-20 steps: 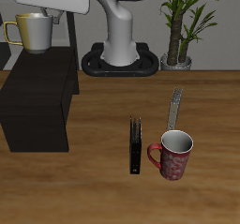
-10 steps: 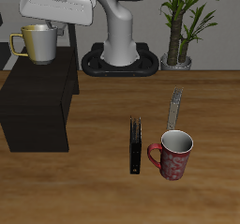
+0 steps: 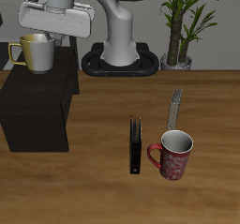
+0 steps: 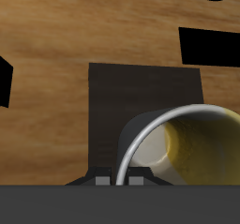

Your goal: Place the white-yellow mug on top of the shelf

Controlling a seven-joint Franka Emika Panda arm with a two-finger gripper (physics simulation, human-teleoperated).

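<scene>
Pincer closed on the rim of the white-yellow mug, holding it just over the shelf top; lift and carry done, set-down and release not yet done.

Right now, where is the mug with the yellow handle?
In the exterior view, the white-yellow mug hangs from the gripper over the back of the black shelf, far from the red mug near the table's front edge.

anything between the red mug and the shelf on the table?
Yes: in the exterior view a thin black upright slab stands between the red mug and the shelf; otherwise bare wood.
</scene>
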